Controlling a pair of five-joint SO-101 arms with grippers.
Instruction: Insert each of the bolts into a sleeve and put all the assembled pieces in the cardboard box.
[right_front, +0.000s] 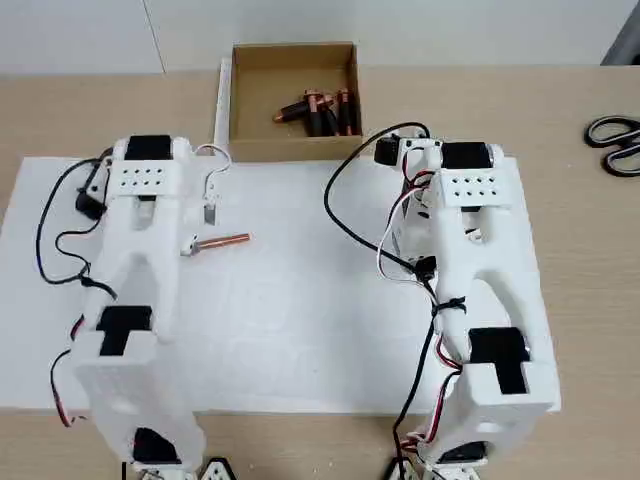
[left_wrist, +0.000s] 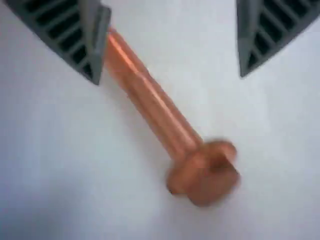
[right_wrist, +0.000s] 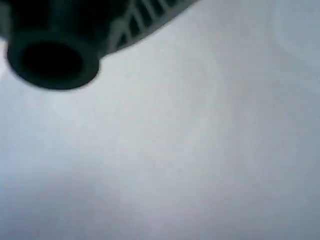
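**One loose bolt to pick up**

On the left, our left gripper (left_wrist: 169, 75) hangs with jaws apart over the copper bolt (left_wrist: 165, 120), which lies flat on the white mat (right_front: 300, 330). In the middle, at the back, the cardboard box (right_front: 255, 110) holds several assembled pieces (right_front: 320, 110). On the right, our right gripper (right_wrist: 75, 30) appears clamped on a black sleeve (right_wrist: 52, 62). We judge the grasp is at hand. Next we must close on the shank, lift, and line it up with the sleeve's bore.

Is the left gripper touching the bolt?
Cannot tell. In the left wrist view a finger of the left gripper overlaps the bolt tip, but may hover above it.
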